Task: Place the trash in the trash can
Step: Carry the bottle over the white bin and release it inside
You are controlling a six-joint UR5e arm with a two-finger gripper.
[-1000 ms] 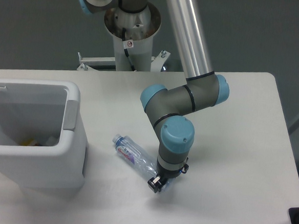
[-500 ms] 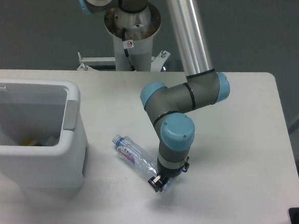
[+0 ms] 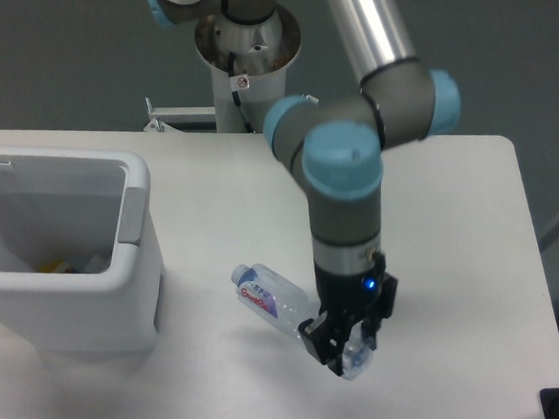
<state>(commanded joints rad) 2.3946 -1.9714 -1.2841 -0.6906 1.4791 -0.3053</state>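
A clear plastic water bottle [image 3: 271, 299] with a pink-and-blue label and pale blue cap hangs tilted above the table, cap end pointing left. My gripper [image 3: 339, 346] is shut on the bottle's bottom end and holds it off the table, casting a shadow below. The trash can [image 3: 56, 251], a large boxy white bin with a thick rim, stands at the left, well apart from the bottle. Some crumpled scraps [image 3: 69, 263] lie at its bottom. I cannot tell whether the wrapper is among them.
The arm's base column [image 3: 243, 68] stands behind the table's far edge. The table's right edge [image 3: 534, 275] lies beyond the gripper. A dark object [image 3: 558, 411] sits at the lower right corner.
The gripper has risen with the bottle in it and shifted a little to the right. The bottle has left the table surface.
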